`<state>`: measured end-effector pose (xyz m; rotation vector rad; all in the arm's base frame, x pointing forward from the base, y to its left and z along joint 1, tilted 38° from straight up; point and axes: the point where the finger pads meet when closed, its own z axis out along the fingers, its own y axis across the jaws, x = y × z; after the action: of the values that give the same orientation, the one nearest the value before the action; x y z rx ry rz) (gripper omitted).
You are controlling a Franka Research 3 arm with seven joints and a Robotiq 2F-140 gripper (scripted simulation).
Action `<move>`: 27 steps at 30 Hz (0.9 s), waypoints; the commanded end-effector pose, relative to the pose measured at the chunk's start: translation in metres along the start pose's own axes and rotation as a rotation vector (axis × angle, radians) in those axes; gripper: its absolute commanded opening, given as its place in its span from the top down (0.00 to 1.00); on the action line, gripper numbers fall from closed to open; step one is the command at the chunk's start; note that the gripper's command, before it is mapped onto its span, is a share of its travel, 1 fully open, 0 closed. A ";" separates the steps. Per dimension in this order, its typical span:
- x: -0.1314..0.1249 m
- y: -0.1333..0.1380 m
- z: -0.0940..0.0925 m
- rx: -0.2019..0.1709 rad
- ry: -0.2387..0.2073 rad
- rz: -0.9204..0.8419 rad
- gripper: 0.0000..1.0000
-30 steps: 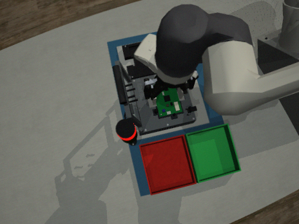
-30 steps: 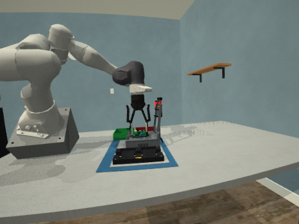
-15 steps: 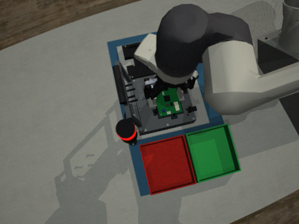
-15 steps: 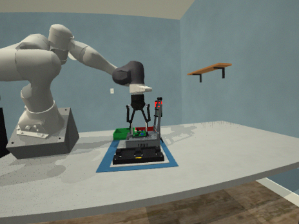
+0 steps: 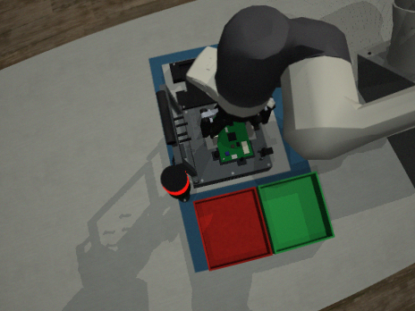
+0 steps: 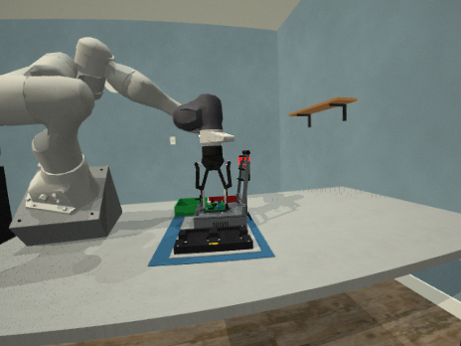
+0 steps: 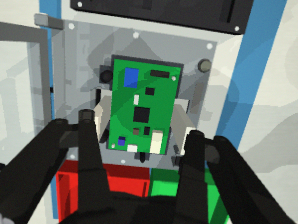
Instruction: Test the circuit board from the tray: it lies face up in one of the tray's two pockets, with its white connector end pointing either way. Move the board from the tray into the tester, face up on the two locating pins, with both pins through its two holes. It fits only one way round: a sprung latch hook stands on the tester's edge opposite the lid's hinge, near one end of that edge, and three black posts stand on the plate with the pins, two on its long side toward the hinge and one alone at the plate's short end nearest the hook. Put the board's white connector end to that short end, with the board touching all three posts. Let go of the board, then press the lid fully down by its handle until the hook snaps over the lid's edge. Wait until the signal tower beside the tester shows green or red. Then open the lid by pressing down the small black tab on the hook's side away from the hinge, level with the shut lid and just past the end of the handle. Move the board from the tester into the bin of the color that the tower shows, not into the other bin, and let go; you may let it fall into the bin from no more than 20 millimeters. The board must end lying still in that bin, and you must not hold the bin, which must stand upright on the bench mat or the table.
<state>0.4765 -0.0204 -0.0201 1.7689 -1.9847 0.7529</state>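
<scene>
The green circuit board (image 5: 235, 143) lies face up on the tester plate, its white connector end toward the bins; it also shows in the wrist view (image 7: 143, 111). The tester's lid (image 5: 172, 118) stands open on the left. My gripper (image 5: 235, 121) hangs over the board, half open, with a finger on each long side and no gap to either edge, as the wrist view (image 7: 140, 127) shows. It holds the board. The signal tower (image 5: 175, 180) shows a red ring. The red bin (image 5: 232, 228) and the green bin (image 5: 295, 212) stand side by side in front of the tester.
The black tray (image 6: 214, 241) lies behind the tester on the blue mat (image 6: 211, 249), mostly hidden by my arm in the overhead view. The raised lid and the tower stand close to the left of my gripper. The arm's base (image 6: 65, 209) is off to one side.
</scene>
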 end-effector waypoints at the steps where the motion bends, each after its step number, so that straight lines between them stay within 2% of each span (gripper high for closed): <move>1: 0.001 0.001 -0.001 -0.001 0.001 -0.001 0.51; 27: 0.001 0.001 -0.001 -0.001 0.001 -0.001 0.54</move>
<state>0.4766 -0.0201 -0.0198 1.7692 -1.9849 0.7530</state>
